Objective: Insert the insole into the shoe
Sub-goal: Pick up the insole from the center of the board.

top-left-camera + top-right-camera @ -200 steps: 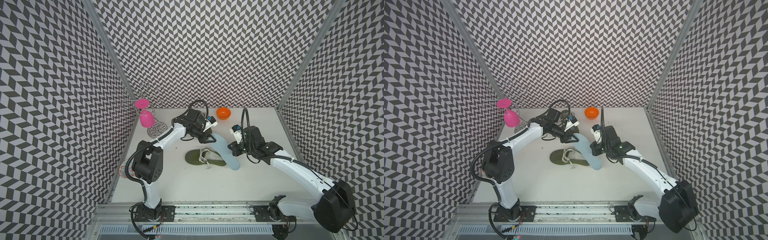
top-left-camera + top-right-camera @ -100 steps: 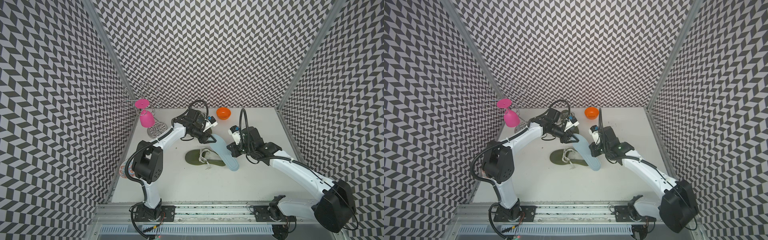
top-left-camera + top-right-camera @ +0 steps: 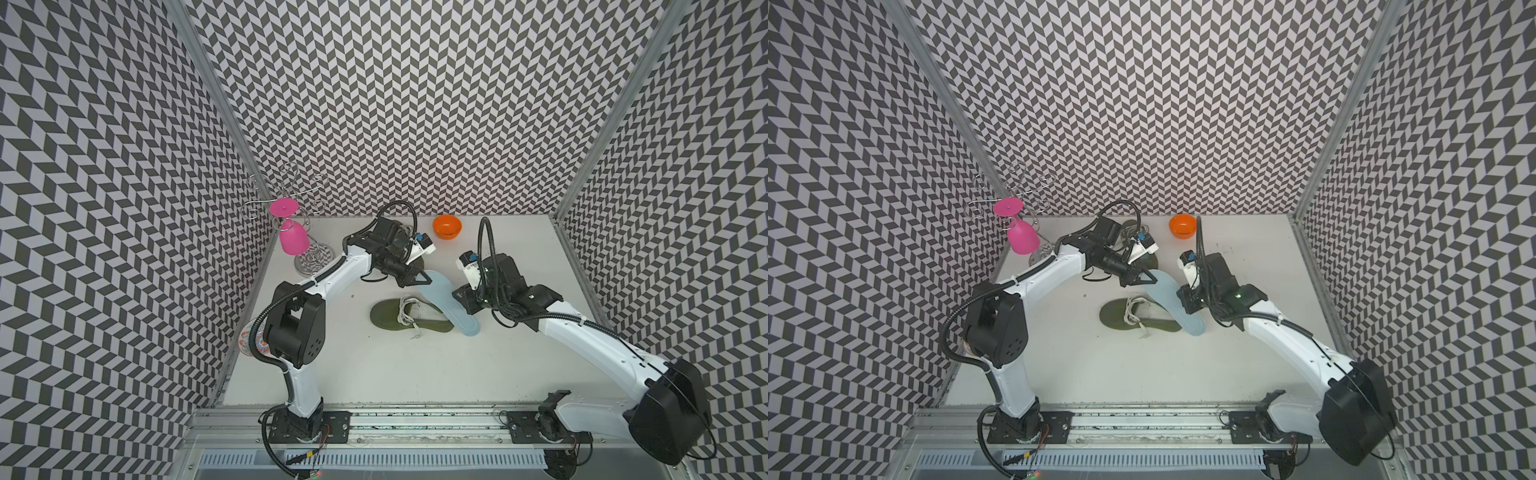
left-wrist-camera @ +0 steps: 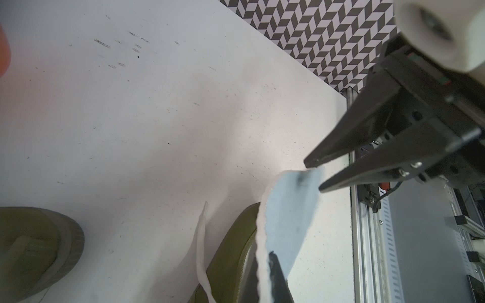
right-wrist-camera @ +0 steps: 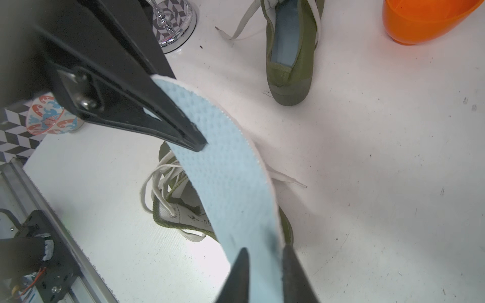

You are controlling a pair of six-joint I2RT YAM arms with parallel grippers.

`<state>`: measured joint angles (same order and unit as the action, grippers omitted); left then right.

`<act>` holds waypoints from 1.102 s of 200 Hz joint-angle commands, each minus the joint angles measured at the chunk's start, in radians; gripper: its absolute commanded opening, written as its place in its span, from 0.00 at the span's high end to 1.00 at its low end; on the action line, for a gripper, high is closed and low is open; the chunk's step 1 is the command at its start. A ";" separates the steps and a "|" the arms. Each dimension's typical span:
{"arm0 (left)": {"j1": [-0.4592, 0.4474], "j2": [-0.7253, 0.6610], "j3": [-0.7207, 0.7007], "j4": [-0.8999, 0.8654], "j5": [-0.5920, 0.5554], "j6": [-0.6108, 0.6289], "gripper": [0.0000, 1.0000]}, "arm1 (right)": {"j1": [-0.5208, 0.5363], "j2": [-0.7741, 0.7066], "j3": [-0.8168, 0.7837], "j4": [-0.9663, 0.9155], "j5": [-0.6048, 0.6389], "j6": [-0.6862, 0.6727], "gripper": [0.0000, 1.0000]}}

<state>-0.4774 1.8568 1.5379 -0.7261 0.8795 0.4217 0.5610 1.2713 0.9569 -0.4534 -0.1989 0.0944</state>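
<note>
Our left hand [image 3: 420,277] clamps the pale-blue foam insole [image 3: 449,303] over the olive canvas shoe [image 3: 386,318], so our released right hand [image 4: 313,175] can presumably regrip.

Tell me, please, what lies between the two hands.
The blue insole spans from the left hand to the right hand, clearest in the right wrist view.

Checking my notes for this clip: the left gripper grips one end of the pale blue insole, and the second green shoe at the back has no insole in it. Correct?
Not quite. The second green shoe already has a pale blue fitted insole inside, as the right wrist view shows. The rest holds: the left gripper grips one end of the loose insole.
</note>
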 commanded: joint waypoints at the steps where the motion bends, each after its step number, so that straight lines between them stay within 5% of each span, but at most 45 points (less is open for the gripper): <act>1: -0.021 -0.068 0.017 -0.045 0.008 0.060 1.00 | 0.007 0.018 0.036 0.088 -0.072 0.003 0.47; 35: -0.024 -0.070 0.031 -0.084 0.027 0.091 1.00 | 0.006 0.012 0.030 0.121 -0.074 -0.010 0.28; 81: -0.038 -0.068 0.048 -0.105 0.049 0.119 1.00 | 0.005 0.013 -0.011 0.200 -0.107 -0.069 0.25; 151: -0.006 -0.057 0.041 -0.013 0.050 -0.022 1.00 | 0.029 0.009 -0.058 0.187 -0.164 -0.086 0.28; 220: 0.019 -0.051 -0.005 0.109 0.048 -0.342 1.00 | 0.157 -0.017 -0.182 0.309 0.249 -0.065 0.27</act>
<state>-0.4637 1.8069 1.5391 -0.6815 0.9134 0.2066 0.6846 1.2793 0.8043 -0.2401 -0.1345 0.0265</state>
